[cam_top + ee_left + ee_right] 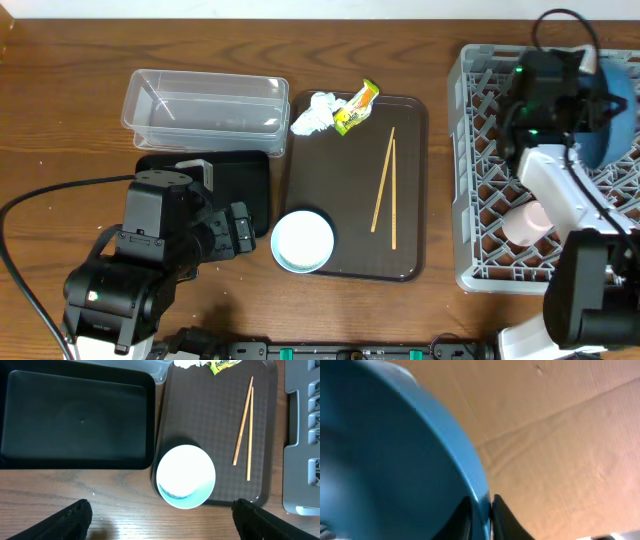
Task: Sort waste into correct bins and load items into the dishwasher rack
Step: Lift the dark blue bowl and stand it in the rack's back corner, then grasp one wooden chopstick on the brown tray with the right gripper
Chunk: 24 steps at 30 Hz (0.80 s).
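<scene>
So, both arms here. My right gripper (481, 519) is over at the dishwasher rack (480, 150), which sits at 3 o'clock on the table (60, 100). Its jaws are set narrow, one finger (460, 521) on each side of the rim of the dark-blue bowl (612, 110). I honestly can't tell whether they're pinching that rim or are just off it, since the wrist view is mostly blue bowl and blur. The bowl is in the rack's 2 o'clock corner. The pink cup (525, 222) is also in the rack, down around 7 o'clock and half under my right arm. My left gripper (162, 519) hangs with its jaws spread wide and nothing between them, near the 7 o'clock corner of the brown tray (410, 240). The mint-green bowl (186, 476) sits on that corner and looks white inside. The chopsticks (385, 190) lie side by side on the tray toward its 3 o'clock side, running roughly 12 to 6. The crumpled tissue (313, 113) and the yellow-green snack wrapper (355, 107) touch each other at the tray's 12 o'clock edge. There's print on the wrapper, but it's too small to read. The clear tub (205, 105) is at 10 o'clock from the tray, and the black tub (75, 420) is just beside the tray at 9 o'clock. Neither tub has anything in it that I can see.
</scene>
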{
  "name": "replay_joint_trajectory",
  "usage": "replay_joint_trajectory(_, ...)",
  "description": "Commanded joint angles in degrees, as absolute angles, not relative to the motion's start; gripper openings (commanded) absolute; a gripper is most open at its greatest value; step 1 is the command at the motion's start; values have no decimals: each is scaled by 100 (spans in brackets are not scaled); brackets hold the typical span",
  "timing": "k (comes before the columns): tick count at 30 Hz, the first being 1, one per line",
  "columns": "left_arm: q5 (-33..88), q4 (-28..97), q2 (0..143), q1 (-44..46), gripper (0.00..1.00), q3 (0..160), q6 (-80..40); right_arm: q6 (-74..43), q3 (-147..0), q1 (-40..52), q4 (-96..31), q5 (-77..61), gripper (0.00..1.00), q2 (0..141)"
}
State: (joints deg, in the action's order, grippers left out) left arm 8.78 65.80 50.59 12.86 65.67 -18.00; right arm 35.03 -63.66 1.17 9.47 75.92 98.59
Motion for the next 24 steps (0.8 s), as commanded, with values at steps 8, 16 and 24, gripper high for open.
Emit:
replay_joint_trajectory(8,827,6595,5059,1282,92,6672,-1804,3848,-6407,410,1354,7752,99,9743)
replay_joint_trajectory(16,827,6595,5059,1282,92,6672,-1804,3723,-6407,1538,932,6508,99,8866)
replay_joint_trajectory(24,827,6595,5059,1282,92,6672,-1804,683,-6407,3326,-1835,4272,99,8333)
